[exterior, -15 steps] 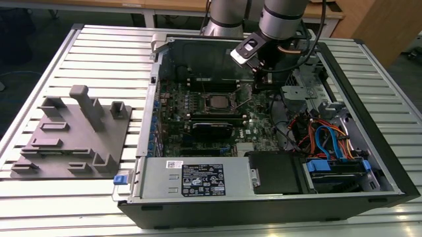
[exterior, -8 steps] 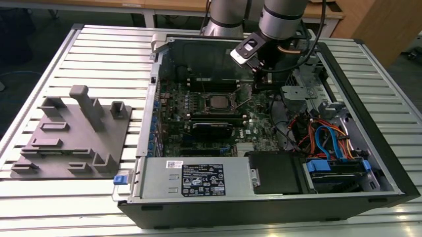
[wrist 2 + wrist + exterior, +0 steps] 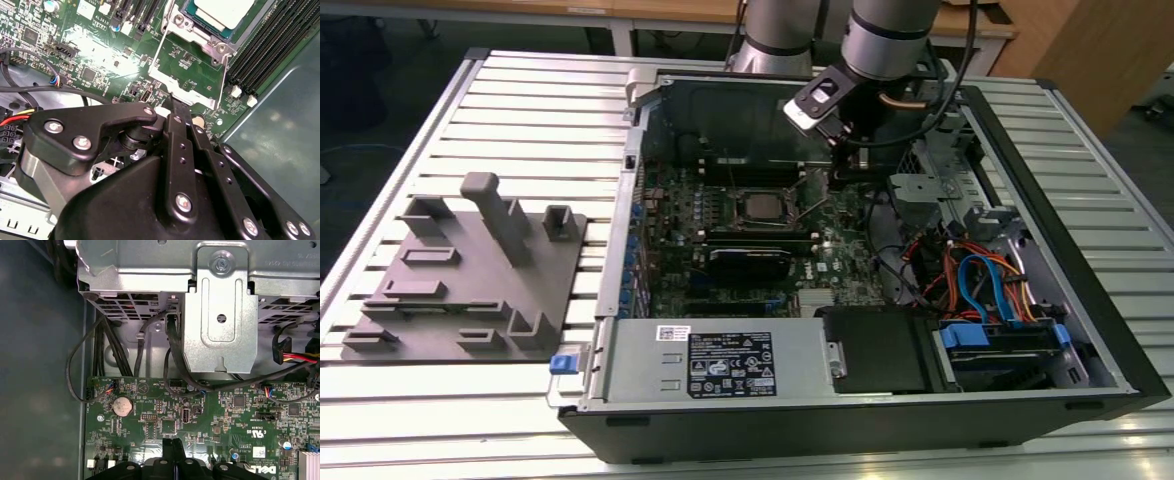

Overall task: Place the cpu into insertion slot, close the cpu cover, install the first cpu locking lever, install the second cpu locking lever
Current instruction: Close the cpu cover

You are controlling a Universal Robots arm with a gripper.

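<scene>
Slatted metal surface (image 3: 520, 80); open computer case (image 3: 854, 425) on it, grey fixture (image 3: 467, 270) at 9 o'clock of the case. Cpu (image 3: 220, 10) sits in the insertion slot (image 3: 176, 21). Cpu cover (image 3: 159, 57) lies flipped open, green board showing through its cut-out. End effector (image 3: 173, 99) drawn narrow, nothing plainly held, tip at the cover's free edge. Judgement: bear on mid-edge, swing about the hinge, keep clear of the chip. Tip contact unclear; chip cut off at the frame edge; locking levers in view.

Cpu (image 3: 225, 11) & insertion slot (image 3: 220, 34) cut off by second wrist view's edge. In exterior view both too small for detail.
</scene>
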